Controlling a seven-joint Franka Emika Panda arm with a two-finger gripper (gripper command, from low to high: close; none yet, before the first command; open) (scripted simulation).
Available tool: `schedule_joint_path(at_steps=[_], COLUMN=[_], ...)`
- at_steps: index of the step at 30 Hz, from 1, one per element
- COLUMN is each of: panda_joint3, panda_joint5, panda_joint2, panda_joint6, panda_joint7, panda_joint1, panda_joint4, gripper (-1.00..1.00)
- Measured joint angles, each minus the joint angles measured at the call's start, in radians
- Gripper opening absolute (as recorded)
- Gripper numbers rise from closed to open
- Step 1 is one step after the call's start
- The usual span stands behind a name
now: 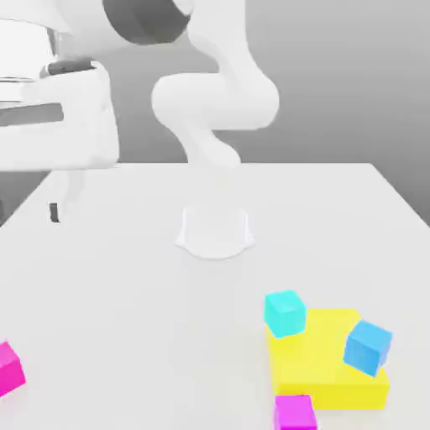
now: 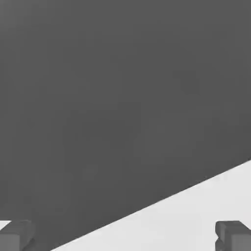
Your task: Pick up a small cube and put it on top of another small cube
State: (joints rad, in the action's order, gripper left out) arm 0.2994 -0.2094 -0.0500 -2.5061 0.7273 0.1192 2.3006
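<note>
Crowding the yellow block at five o'clock, cyan and blue cubes are seen.
A pink cube is seen at eight, a magenta cube at five; the gripper is spread wide.

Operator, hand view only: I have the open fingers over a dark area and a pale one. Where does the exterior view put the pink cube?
Observer: The pink cube is at the exterior view's left edge, partly cut off.

Operator: With my gripper open, is there another cube like it?

Observer: Yes, a purplish-pink cube at the bottom edge, by the near side of the yellow block.

Operator: Which other cube should I keep apart from those two?

Observer: The blue cube, which looks tilted, over the block's part toward the exterior view's right.
</note>
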Motion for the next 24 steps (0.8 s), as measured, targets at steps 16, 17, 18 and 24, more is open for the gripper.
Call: schedule_joint_path(at_steps=[16,17,18,24], panda_joint3=[-0.003,-0.003,-0.003,0.010], panda_joint5=[-0.167,-0.167,-0.167,-0.156], panda_joint2=[0.565,0.565,0.565,0.547], panda_joint6=[-0.233,-0.233,-0.233,-0.219], panda_joint7=[-0.077,-0.077,-0.077,-0.069], panda_joint1=[0.213,0.213,0.213,0.203], panda_joint4=[-0.033,-0.033,-0.033,-0.028], gripper=[-1.00,-1.00,-1.00,-1.00])
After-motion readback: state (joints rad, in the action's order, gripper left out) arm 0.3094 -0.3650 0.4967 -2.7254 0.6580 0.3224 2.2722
